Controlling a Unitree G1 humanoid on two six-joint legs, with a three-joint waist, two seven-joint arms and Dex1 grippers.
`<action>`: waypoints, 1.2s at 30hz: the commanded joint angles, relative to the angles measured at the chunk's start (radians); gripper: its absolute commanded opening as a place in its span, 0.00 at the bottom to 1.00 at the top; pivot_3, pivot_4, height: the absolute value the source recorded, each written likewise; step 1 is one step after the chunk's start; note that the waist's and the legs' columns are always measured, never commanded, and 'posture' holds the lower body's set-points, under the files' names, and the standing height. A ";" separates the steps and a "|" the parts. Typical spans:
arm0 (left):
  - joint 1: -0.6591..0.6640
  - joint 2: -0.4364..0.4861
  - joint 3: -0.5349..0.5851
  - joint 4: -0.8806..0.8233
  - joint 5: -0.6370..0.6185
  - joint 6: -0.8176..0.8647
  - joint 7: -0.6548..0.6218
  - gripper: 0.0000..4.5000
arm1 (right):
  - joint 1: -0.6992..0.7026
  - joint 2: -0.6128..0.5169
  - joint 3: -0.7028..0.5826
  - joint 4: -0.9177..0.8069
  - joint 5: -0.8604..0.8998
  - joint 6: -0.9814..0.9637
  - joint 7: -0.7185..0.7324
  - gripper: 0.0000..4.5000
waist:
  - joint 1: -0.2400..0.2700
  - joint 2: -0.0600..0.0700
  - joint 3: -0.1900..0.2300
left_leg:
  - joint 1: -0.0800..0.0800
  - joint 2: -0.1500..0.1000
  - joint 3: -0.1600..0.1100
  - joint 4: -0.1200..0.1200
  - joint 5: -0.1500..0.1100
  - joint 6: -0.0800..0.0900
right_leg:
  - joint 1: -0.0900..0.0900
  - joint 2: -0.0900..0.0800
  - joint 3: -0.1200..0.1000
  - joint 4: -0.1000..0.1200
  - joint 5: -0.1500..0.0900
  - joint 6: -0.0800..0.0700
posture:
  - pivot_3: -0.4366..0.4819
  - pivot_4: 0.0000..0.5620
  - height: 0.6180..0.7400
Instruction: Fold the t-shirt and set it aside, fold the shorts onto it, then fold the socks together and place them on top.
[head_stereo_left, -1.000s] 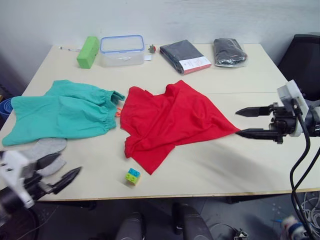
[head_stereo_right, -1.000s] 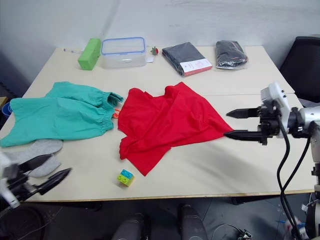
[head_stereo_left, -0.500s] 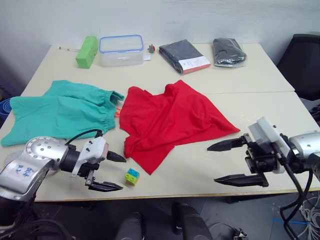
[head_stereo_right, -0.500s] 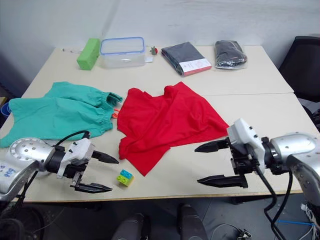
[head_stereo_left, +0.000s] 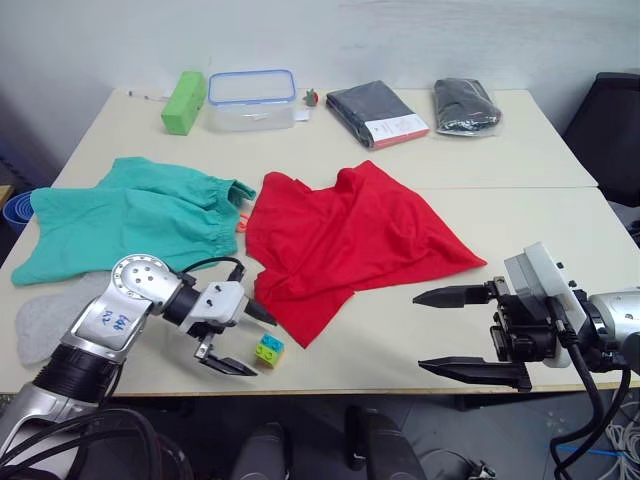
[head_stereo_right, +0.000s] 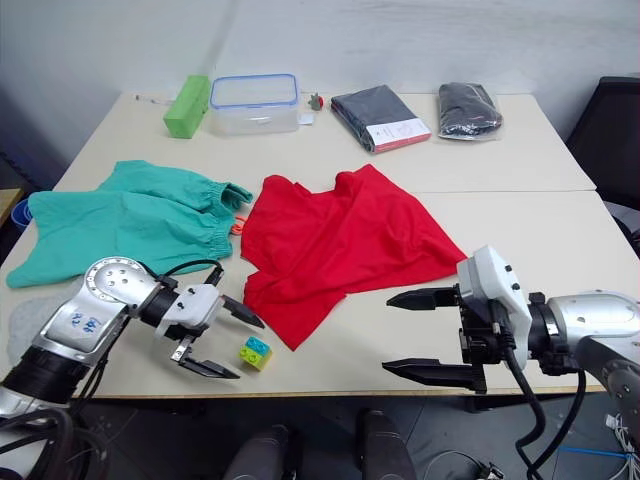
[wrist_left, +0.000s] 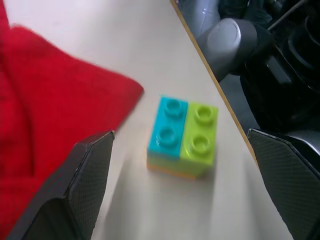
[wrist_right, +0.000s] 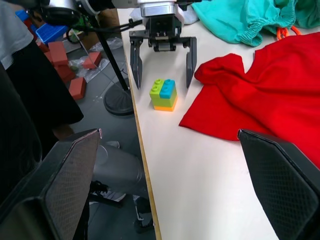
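We see the left gripper (head_stereo_left: 243, 338) open, low at the table's (head_stereo_left: 520, 150) front edge, fingers either side of a small blue-green toy brick (head_stereo_left: 267, 349), not touching it. Right gripper (head_stereo_left: 447, 332) is open too, holding nothing, at the front edge toward the right corner. Red t-shirt (head_stereo_left: 350, 240) lies crumpled mid-table, its lower tip just beside the brick. Teal shorts (head_stereo_left: 130, 220) lie spread by the left edge, touching the shirt's side. Grey socks (head_stereo_left: 45, 318) sit at the front left corner.
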 joint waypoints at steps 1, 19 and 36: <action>-0.021 -0.027 -0.011 0.007 0.022 -0.006 0.016 0.91 | -0.002 -0.022 -0.019 -0.024 0.014 -0.010 -0.013 1.00 | 0.000 0.000 0.000 | 0.000 0.000 0.000 0.000 0.000 0.000 | 0.000 0.000 0.000 0.000 0.000 0.000 | 0.48 0.27 1.00; 0.193 0.000 0.224 -0.240 -0.081 0.320 0.280 0.33 | -0.256 0.080 0.236 0.100 -0.060 -0.081 0.010 1.00 | -0.007 0.000 0.000 | -0.001 0.004 -0.001 0.006 -0.002 0.001 | 0.000 -0.001 0.006 0.003 0.000 0.000 | 0.48 0.27 1.00; 0.494 -0.317 1.181 -0.640 -0.078 0.956 1.277 0.33 | -0.589 0.379 0.481 0.448 -0.251 -0.212 0.123 1.00 | -0.005 -0.001 0.000 | 0.000 0.007 -0.004 0.008 -0.004 -0.004 | 0.000 -0.002 0.005 0.007 -0.002 -0.003 | 0.48 0.27 1.00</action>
